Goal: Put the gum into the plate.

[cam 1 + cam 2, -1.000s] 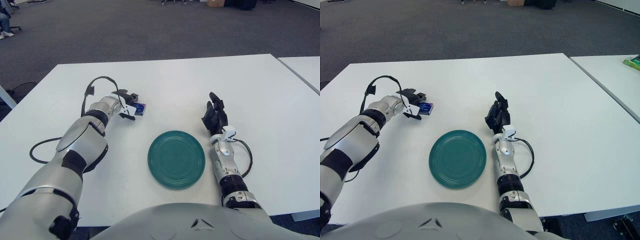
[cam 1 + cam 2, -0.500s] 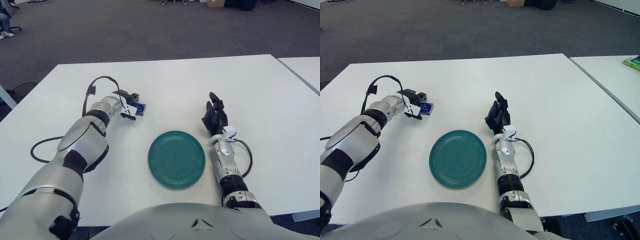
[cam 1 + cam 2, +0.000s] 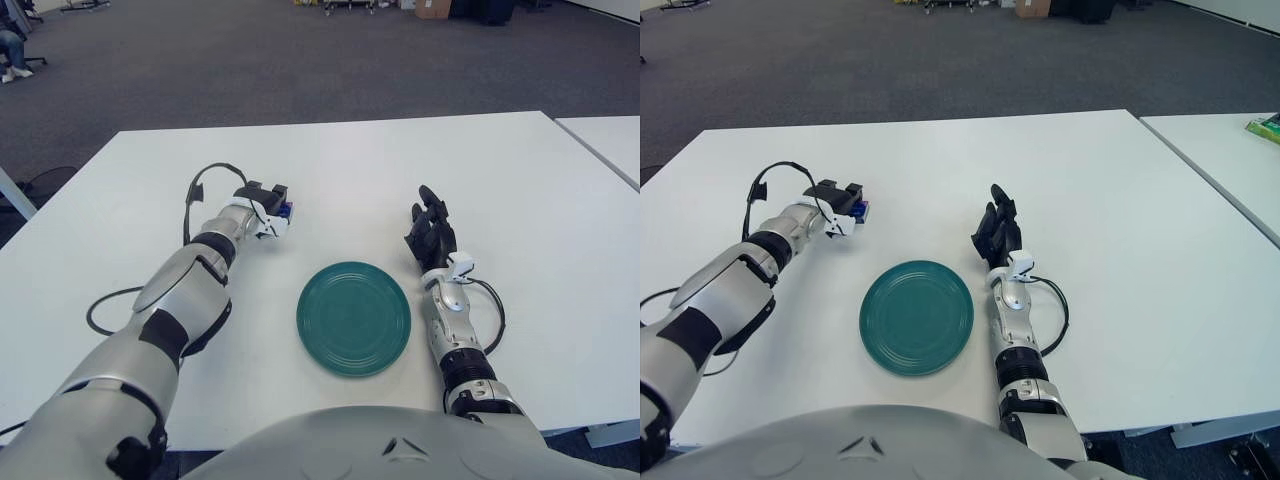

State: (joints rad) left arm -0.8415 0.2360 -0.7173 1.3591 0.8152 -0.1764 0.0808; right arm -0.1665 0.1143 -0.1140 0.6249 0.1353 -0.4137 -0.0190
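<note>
The gum [image 3: 285, 209] is a small blue pack, and it looks light, stiff and boxy, with a smooth wrapper that could slip from a loose pinch; the sounder hold is probably across its two flat faces, not its thin edges. It sits up and to the left of the green plate [image 3: 353, 318], well apart from the rim, with only a sliver of blue showing past the fingers. The left robot hand [image 3: 265, 205] is over it, fingers curled in close around the pack so that they appear clamped on it (whether the pack has left the white worktop [image 3: 330, 170] cannot be told from either view). Nothing lies in the plate yet, so the carry across to it remains to be done. The right robot hand [image 3: 430, 238] shows just to the right of the plate's upper edge, dark fingers loosely extended and pointing away, holding nothing.
</note>
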